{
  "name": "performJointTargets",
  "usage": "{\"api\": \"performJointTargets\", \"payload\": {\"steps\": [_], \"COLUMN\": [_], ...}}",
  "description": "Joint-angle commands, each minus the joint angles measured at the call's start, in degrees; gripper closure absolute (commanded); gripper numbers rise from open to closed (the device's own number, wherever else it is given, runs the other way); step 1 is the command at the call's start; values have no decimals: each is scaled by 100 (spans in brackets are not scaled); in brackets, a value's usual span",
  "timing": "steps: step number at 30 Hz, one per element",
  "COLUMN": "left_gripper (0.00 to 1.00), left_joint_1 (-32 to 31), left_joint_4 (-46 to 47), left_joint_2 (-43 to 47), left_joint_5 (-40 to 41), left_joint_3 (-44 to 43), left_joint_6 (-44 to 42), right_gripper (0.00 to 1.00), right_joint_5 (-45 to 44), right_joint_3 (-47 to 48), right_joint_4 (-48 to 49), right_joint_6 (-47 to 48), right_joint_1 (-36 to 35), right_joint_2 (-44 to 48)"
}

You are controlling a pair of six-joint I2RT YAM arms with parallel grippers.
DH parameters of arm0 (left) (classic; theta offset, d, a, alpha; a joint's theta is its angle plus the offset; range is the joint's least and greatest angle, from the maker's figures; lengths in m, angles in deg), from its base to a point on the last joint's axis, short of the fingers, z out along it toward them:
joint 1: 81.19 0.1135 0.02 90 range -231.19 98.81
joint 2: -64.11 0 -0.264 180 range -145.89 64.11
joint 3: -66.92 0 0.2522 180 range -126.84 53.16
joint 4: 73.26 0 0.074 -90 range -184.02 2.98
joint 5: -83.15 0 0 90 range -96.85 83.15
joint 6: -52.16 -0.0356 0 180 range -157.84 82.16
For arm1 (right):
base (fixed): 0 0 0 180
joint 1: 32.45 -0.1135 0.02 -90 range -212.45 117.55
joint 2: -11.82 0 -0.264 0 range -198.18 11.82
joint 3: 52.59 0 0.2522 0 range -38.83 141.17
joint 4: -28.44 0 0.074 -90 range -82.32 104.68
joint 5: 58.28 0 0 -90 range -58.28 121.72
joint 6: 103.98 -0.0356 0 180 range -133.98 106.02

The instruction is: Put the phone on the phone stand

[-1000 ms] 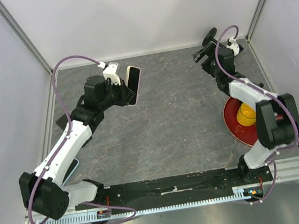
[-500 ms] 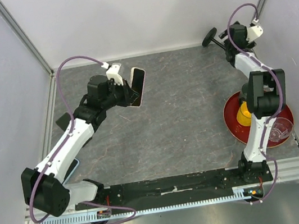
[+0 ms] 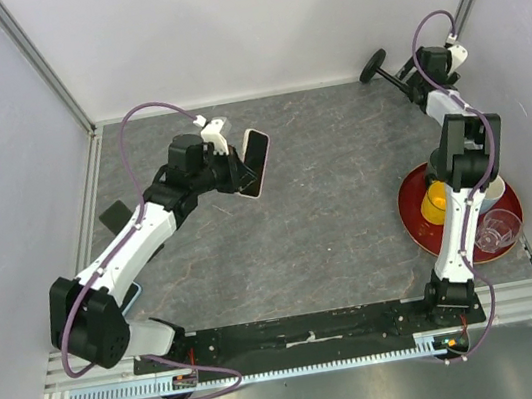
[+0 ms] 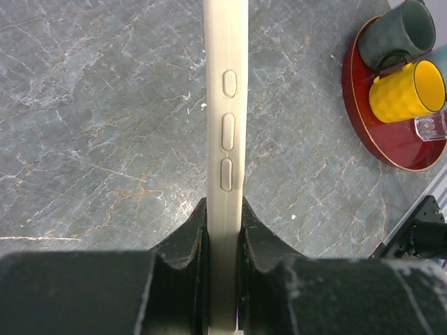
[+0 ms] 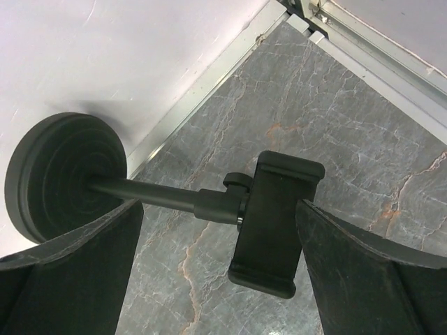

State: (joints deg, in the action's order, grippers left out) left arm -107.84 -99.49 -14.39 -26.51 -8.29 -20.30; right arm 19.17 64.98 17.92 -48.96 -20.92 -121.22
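Left of centre, toward the far side: left gripper (image 3: 239,169) clamped shut on one end of the phone (image 3: 256,161), carrying it clear of the grey table (image 3: 328,210). Held edge-on, side buttons facing up in the wrist view, fingers (image 4: 187,244) pressed against the two broad faces, probably to keep the slim edges free for a cradle's grip. Well apart from the target, with much of the table's width to cross.

Near right: red tray (image 3: 414,227) with a yellow cup (image 3: 437,205), off the carrying line and best left alone.

Far right corner: phone stand (image 3: 390,74), seemingly tipped over, round base (image 5: 63,174) toward the wall, stem about level, clamp (image 5: 274,222) pointing away. Right gripper (image 5: 218,209) spread wide on either side of the stem and clamp, visibly gripping nothing; impossible to tell whether touching. Likely poised to seize and right the stand, since seating a phone on a fallen cradle looks unworkable.
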Motion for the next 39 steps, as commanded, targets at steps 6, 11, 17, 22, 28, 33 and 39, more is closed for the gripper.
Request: {"api": "performJointTargets", "payload": {"steps": [6, 11, 17, 22, 28, 33, 39], "left_gripper": [98, 98, 98, 98, 98, 98, 98], "left_joint_1": [-77, -77, -77, -77, -68, -68, -68], "left_joint_4": [588, 605, 605, 597, 588, 596, 597], "left_joint_2": [-7, -34, -25, -42, -16, -25, -16], "left_joint_5": [-249, -293, -363, -416, -451, -495, -530], "left_joint_3": [-69, -69, -86, -95, -113, -130, -122], "left_joint_6": [197, 215, 224, 223, 215, 215, 223], "right_gripper": [13, 16, 13, 22, 21, 16, 11], "right_joint_5": [-440, -598, -950, -1143, -1293, -1266, -1583], "right_joint_3": [1008, 966, 834, 641, 377, 35, -309], "right_joint_4": [-1078, -1274, -1458, -1467, -1406, -1397, -1388], "right_joint_6": [-123, -466, -729, -817, -852, -1063, -1327], "right_joint_1": [-107, -142, -239, -239, -274, -309, -371], "right_joint_2": [-197, -118, -126, -56, 23, 285, 436]}}
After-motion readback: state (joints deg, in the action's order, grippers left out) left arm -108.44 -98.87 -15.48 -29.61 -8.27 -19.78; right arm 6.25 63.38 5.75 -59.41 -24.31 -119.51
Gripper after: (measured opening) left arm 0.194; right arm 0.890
